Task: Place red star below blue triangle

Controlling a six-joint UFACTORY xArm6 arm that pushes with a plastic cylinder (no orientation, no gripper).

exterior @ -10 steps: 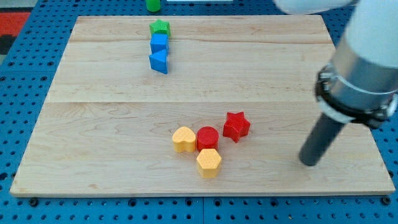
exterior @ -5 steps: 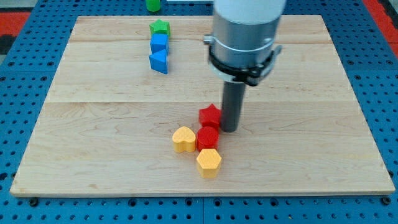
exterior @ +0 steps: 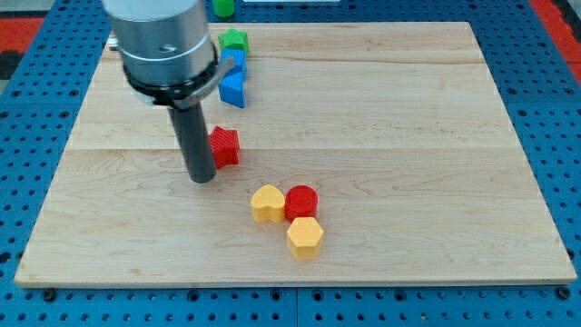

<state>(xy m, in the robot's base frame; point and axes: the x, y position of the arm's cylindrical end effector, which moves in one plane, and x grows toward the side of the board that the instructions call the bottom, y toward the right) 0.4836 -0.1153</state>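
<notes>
wooden board (exterior: 408, 136): my tip (exterior: 201, 179) hides red star's (exterior: 225, 146) left edge; no jaws visible.

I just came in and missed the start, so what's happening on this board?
A robot arm is pushing the red star with its rod. My tip sits just at the star's left. The star lies below the blue triangle, a little apart. Two yellow blocks and a red cylinder sit nearer the view's bottom.

Blue cube (exterior: 238, 62): left part hidden behind arm (exterior: 165, 45). Red star (exterior: 224, 146): left edge behind rod. Green block (exterior: 222, 7): cut off at view's top, shape indeterminate.
</notes>
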